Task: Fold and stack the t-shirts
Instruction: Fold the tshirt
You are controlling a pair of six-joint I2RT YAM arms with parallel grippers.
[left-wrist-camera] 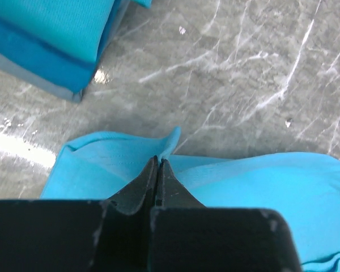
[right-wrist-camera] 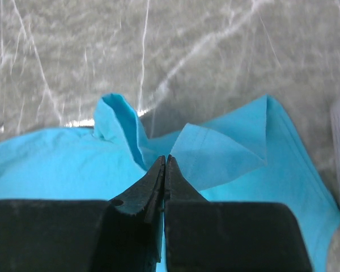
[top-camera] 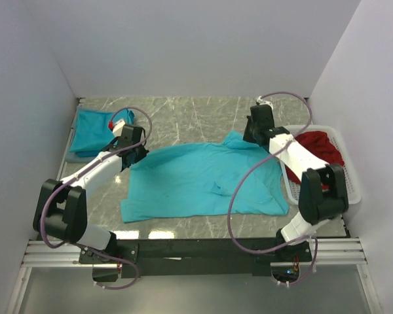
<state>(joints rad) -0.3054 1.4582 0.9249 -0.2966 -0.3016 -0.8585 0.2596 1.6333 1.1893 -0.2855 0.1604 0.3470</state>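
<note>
A turquoise-blue t-shirt (top-camera: 196, 183) lies spread and rumpled on the marble table. My left gripper (top-camera: 133, 157) is at its far left corner. In the left wrist view this gripper (left-wrist-camera: 158, 161) is shut, with a peak of the shirt's edge (left-wrist-camera: 171, 141) pinched between the tips. My right gripper (top-camera: 251, 135) is at the shirt's far right corner. In the right wrist view it (right-wrist-camera: 165, 159) is shut on a raised fold of the shirt (right-wrist-camera: 215, 153). A folded turquoise shirt (top-camera: 92, 131) lies at the back left and also shows in the left wrist view (left-wrist-camera: 51, 34).
A white basket (top-camera: 349, 171) stands at the right edge with red cloth (top-camera: 321, 147) in it. White walls close in the table on the left, back and right. The folded shirt rests on a grey pad (left-wrist-camera: 34, 79).
</note>
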